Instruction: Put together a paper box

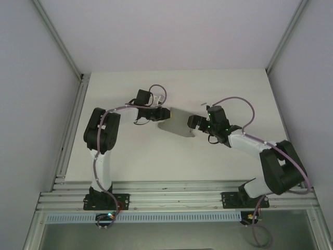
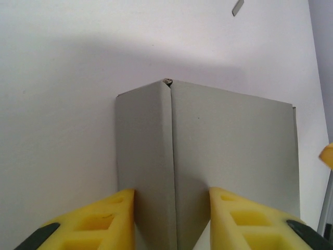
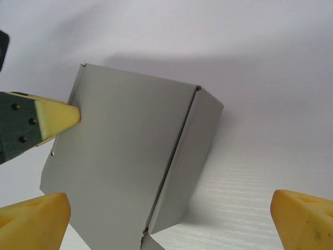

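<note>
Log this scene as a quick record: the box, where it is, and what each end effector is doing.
box: grey card, panels folded along a crease
place: mid table, between the two arms
left end effector: fingers either side of the crease, apparently gripping it
right end effector: wide open at the box's other side, holding nothing

No text, label, brand, number or sign can be read in any of the views. The paper box [image 3: 125, 156] is plain grey card on every face that shows.
</note>
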